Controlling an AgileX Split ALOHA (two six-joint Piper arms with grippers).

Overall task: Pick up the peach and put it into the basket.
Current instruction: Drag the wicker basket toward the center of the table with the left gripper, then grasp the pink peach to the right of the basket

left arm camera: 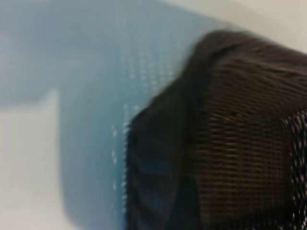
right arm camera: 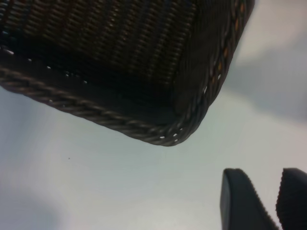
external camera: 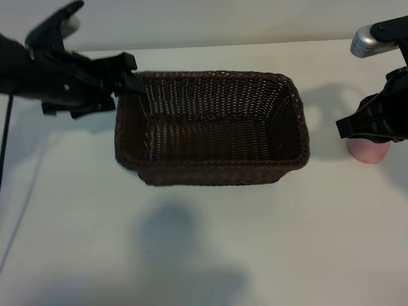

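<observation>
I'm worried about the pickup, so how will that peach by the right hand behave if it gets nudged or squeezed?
The peach looks round and smooth, so a nudge would probably send it rolling across the bare table. Being small beside the basket, it is likely light. Its smooth skin may slip or bruise under a hard pinch.

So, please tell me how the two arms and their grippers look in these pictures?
Both arms are black with angular, blocky housings. The left gripper has black fingers, and a thin dark cable hangs beside that arm. The right gripper is black too, with a silver cylindrical part above it. Its fingertips are dark, rounded and finely ribbed.
</observation>
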